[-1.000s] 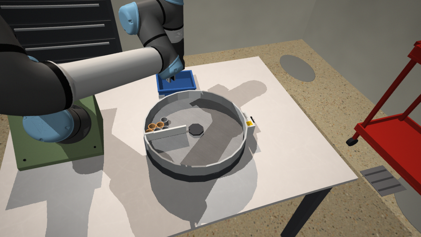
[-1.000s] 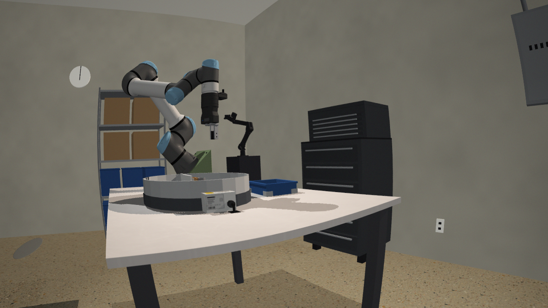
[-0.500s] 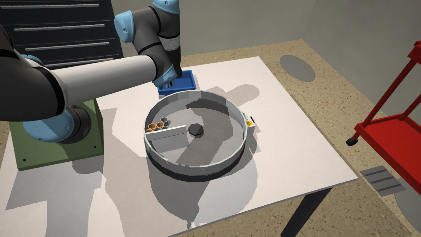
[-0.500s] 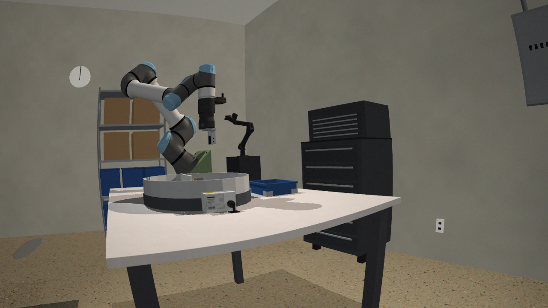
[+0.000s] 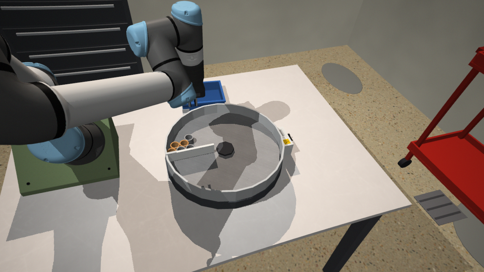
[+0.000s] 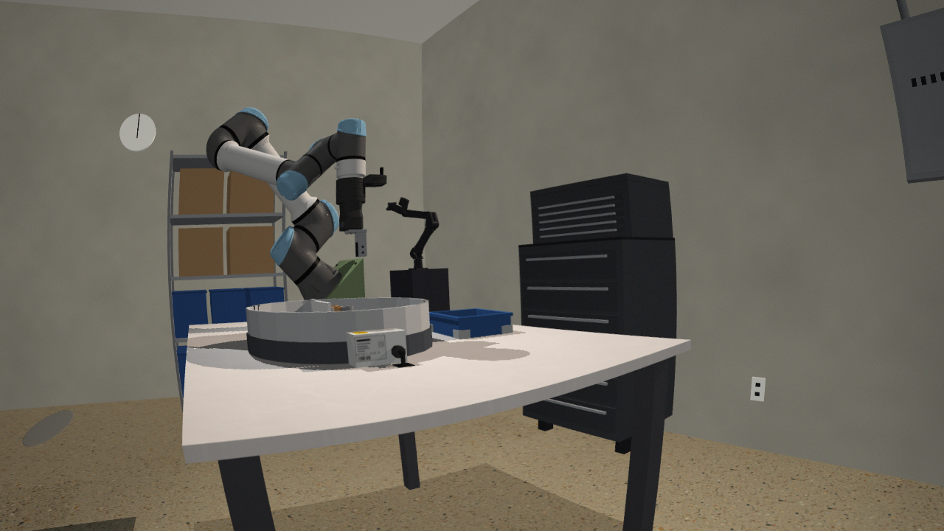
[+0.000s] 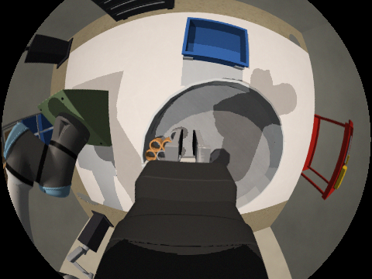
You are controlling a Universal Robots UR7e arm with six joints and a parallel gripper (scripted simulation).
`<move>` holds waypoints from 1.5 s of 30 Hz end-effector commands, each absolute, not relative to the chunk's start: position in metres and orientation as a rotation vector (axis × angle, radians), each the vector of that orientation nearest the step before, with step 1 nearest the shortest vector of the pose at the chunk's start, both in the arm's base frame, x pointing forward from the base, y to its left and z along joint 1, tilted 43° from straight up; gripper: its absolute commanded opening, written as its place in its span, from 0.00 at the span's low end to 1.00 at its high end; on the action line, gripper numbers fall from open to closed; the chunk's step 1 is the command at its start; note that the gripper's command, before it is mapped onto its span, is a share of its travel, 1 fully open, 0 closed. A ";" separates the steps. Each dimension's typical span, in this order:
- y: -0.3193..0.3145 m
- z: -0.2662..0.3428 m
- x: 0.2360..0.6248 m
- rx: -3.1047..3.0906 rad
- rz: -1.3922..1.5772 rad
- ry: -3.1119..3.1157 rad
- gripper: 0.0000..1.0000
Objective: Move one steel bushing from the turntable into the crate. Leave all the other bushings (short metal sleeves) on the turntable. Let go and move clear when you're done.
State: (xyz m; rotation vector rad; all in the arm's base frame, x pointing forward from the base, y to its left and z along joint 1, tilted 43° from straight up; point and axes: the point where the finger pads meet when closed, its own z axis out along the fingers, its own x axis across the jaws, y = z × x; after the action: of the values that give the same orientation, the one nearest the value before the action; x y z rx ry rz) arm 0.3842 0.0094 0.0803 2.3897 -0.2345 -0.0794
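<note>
Arm bent over the tabletop (image 5: 321, 152) (image 6: 462, 389) (image 7: 93, 58), jaws (image 5: 193, 102) (image 6: 360, 244) down and partly open.
The arm (image 5: 115, 93) (image 6: 251, 161) (image 7: 62, 151) points its wrist straight down; below the jaws lies the round turntable (image 5: 233, 195) (image 6: 336, 327) (image 7: 276, 136), and the blue crate (image 5: 223, 100) (image 6: 470, 324) (image 7: 217, 60) stands lower, beyond the turntable's rim. The jaws hold nothing; steel bushings (image 5: 188, 141) and orange-rimmed bushings (image 5: 174, 147) (image 7: 156, 149) sit on the turntable, below the jaws.

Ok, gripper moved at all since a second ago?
Yes. In the top view, the gripper has shifted from over the crate's interior to its near rim, toward the turntable.
</note>
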 end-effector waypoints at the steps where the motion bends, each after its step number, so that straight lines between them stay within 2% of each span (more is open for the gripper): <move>1: 0.006 0.079 0.382 2.381 -0.053 -0.291 0.40; 7: 0.006 0.079 0.382 2.381 -0.053 -0.291 0.40; 12: -0.012 0.070 0.370 2.329 0.060 -0.579 0.40; 24: -0.012 0.070 0.370 2.329 0.060 -0.579 0.40; 29: -0.031 0.060 0.357 2.247 0.173 -0.860 0.40; 41: -0.031 0.060 0.357 2.247 0.173 -0.860 0.40; 45: -0.046 0.053 0.347 2.162 0.262 -1.078 0.40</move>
State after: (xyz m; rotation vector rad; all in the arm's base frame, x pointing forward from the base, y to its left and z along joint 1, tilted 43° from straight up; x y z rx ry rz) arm 0.3542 -0.0347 0.0586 2.2286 -0.9143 0.1921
